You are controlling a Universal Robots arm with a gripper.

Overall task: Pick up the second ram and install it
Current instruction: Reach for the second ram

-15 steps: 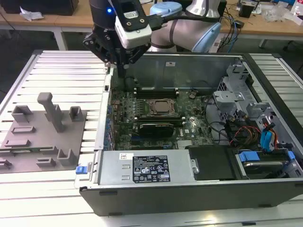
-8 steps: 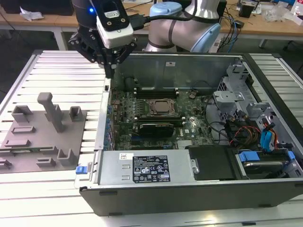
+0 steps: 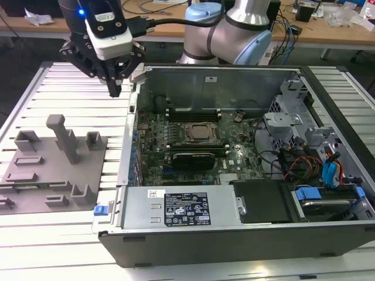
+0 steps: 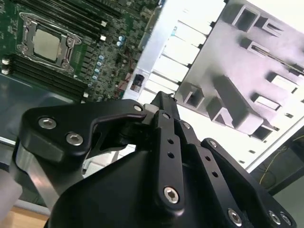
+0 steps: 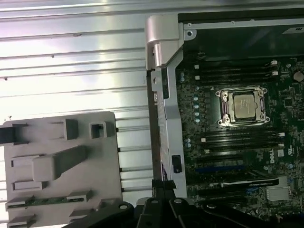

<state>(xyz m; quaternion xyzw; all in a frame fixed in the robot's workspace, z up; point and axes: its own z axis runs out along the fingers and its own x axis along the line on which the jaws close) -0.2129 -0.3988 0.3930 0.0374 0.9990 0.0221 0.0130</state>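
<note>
Ram (image 5: 47, 201), a thin dark-green strip, lies flat in a long slot near one edge of the grey fixture (image 3: 58, 175), untouched. My hand (image 3: 115, 88) hangs over the slatted bench (image 3: 76, 88), between the fixture and the open case (image 3: 130, 146). Its fingers are pressed together with nothing between them, so I carry nothing.

In the exterior view the hand is well apart from the ram and nearer the case's far corner than the fixture. The board (image 3: 234, 158) lies inside the case, its square socket (image 3: 202, 133) between rows of memory slots. I cannot tell from here which slots are filled.

As I judge it, the risks are these:
- The fingers are shut, and a descent in that state would strike the ram or the fixture rather than straddle the stick.
- The post (image 3: 64, 137) and the low blocks stand on the same fixture, so a careless approach could knock them and shift the fixture.
- The stick is thin and long, and a grip off its middle could let it tilt or slip.
- The case wall stands between fixture and board, and a low carry could clip it.
- A ram that meets its slot crooked could jam or strain the board.
</note>
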